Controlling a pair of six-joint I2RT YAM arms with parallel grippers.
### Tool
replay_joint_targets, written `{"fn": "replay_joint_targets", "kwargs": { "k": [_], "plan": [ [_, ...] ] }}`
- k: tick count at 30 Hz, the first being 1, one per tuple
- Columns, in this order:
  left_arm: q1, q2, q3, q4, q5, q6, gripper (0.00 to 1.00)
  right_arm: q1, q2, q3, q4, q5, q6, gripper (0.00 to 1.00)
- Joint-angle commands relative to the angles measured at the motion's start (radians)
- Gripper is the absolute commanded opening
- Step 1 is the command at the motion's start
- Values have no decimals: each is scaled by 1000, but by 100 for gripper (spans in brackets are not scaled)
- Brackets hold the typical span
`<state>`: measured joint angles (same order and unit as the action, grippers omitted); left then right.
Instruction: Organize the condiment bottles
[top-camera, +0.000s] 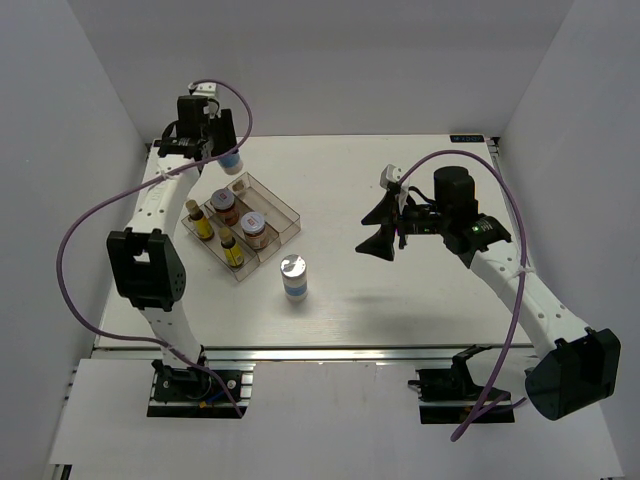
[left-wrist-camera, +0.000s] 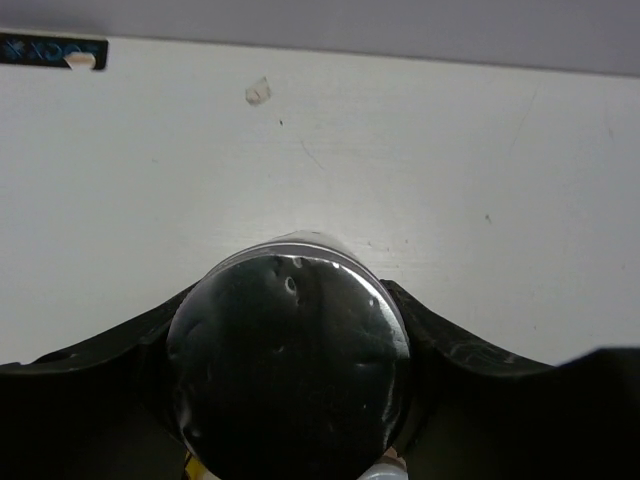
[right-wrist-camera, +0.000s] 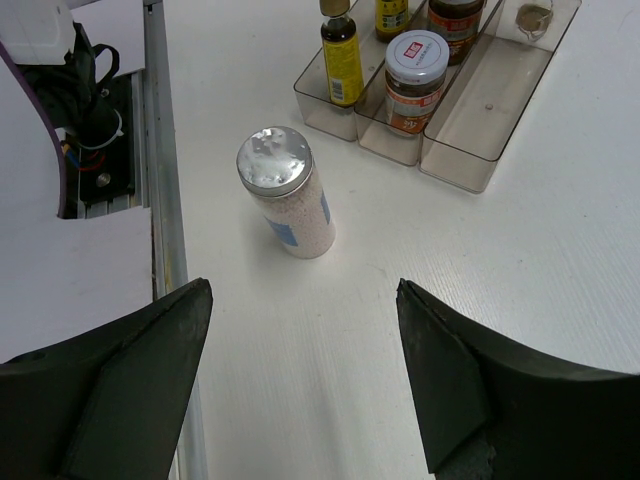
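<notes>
**Left wrist:** Filling the frame is the round silver lid of a tall jar (left-wrist-camera: 290, 350), pinched between the black fingers (left-wrist-camera: 110, 370) of my left tool (left-wrist-camera: 295, 345). The white worktop (left-wrist-camera: 400, 150) lies beyond. I cannot tell here whether the jar is lifted.

**Top view:** My left tool (top-camera: 222, 148) holds the tall jar (top-camera: 231, 160), blue-white label showing, just past the far corner of the clear plastic divided tray (top-camera: 290, 215). I judge it is lined up for the lane beside the two squat brown pale-lidded jars (top-camera: 253, 228). Two slim yellow dark-capped bottles (top-camera: 232, 247) sit in the opposite outer lane. A second silver-lidded jar (top-camera: 293, 275) stands upright on the worktop just outside the tray. My right tool (top-camera: 377, 230) hovers well apart from it, spread.

**Right wrist:** The right tool (right-wrist-camera: 300, 360) is spread wide, and its fingers (right-wrist-camera: 130, 390) frame the second silver-lidded jar (right-wrist-camera: 285, 200). It is aimed for the next pick, I judge.
</notes>
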<state>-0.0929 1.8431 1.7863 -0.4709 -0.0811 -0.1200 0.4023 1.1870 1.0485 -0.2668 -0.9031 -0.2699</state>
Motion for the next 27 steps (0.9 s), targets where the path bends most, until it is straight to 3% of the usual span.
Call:
{"fn": "replay_joint_targets", "kwargs": {
  "k": [1,11,21,26,27],
  "plan": [
    [1,-22,-2,-11,79,5,1,4,10,-10,5,-11,-8,79],
    [-5,47,-4,-37,161,14,0,4,14,-10,1,-7,-9,79],
    [-19,102,-30,-28,122,26,0,6,16,-7,1,-5,-14,79],
    [-24,113,-53,-2,110,28,6,6,19,-8,-2,-5,-15,79],
    [-24,114,-57,11,109,26,10,4,20,-8,-2,-5,-15,79]
  ]
}}
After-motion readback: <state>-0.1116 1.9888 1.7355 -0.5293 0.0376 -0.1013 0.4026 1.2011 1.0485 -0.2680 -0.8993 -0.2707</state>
